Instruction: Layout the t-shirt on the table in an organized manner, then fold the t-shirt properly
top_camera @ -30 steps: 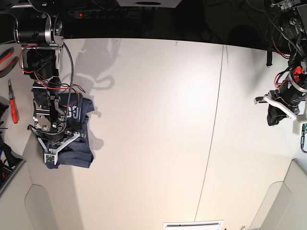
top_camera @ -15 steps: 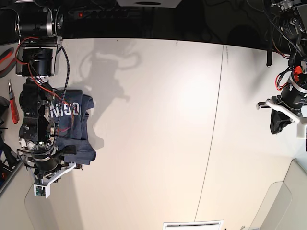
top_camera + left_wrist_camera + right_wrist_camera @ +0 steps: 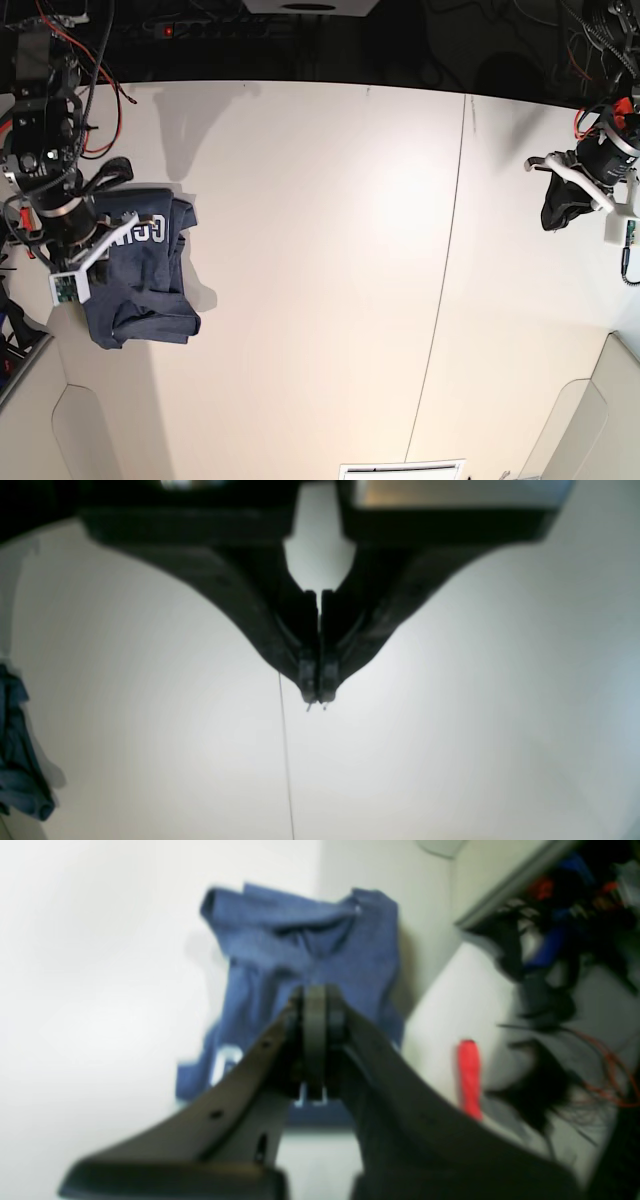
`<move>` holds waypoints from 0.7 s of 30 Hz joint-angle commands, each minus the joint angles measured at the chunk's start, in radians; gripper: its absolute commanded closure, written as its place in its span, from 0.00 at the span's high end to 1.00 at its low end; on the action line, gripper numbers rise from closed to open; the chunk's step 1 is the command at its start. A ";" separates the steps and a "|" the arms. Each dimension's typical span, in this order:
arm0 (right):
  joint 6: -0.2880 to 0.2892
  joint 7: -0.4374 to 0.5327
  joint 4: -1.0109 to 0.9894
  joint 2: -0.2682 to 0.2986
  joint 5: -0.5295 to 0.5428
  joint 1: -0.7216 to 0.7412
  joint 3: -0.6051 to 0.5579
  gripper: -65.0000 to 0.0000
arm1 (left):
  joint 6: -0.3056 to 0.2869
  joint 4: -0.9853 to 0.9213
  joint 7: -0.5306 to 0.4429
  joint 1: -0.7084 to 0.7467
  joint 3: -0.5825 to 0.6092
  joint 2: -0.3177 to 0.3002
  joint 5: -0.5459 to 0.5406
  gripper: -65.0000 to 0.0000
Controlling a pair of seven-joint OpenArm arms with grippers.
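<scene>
The dark navy t-shirt [image 3: 140,270] lies folded into a compact bundle near the left edge of the off-white table [image 3: 320,250], with white lettering showing on its top. My right gripper [image 3: 95,232] hovers over the shirt's left part. In the right wrist view it [image 3: 314,997] is shut and empty above the blue shirt [image 3: 300,945]. My left gripper [image 3: 556,213] is far away at the table's right side, shut and empty [image 3: 316,699]. The shirt's edge [image 3: 17,760] shows at the far left of that view.
A thin dark seam [image 3: 445,260] runs across the table right of the middle. A red-handled tool [image 3: 470,1080] lies on the table's left edge and cables lie off the table beside the shirt. Grey panels stand at the front corners [image 3: 85,430] [image 3: 600,410].
My right arm has risen off the shirt and swung toward the back left; the folded shirt stays put. My left arm has shifted slightly toward the back.
</scene>
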 commanded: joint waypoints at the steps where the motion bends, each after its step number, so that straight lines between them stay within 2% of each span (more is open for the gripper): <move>1: 0.002 0.016 0.048 0.028 -0.001 -0.032 0.011 0.00 | -0.014 0.029 -0.010 0.012 -0.031 -0.014 -0.035 0.00; 7: 0.003 -0.001 0.150 0.117 -0.003 -0.262 0.026 0.00 | -0.075 0.042 0.105 0.123 -0.202 -0.016 -0.177 0.00; 12: 0.037 -0.014 0.162 0.177 0.024 -0.402 0.026 0.00 | -0.111 0.042 0.171 0.280 -0.275 -0.026 -0.313 0.00; 18: 0.143 -0.046 0.162 0.209 0.147 -0.547 0.026 0.00 | -0.161 0.042 0.267 0.447 -0.279 -0.029 -0.449 0.00; 21: 0.207 -0.068 0.162 0.209 0.218 -0.608 0.026 0.00 | -0.164 0.042 0.282 0.504 -0.278 -0.043 -0.473 0.00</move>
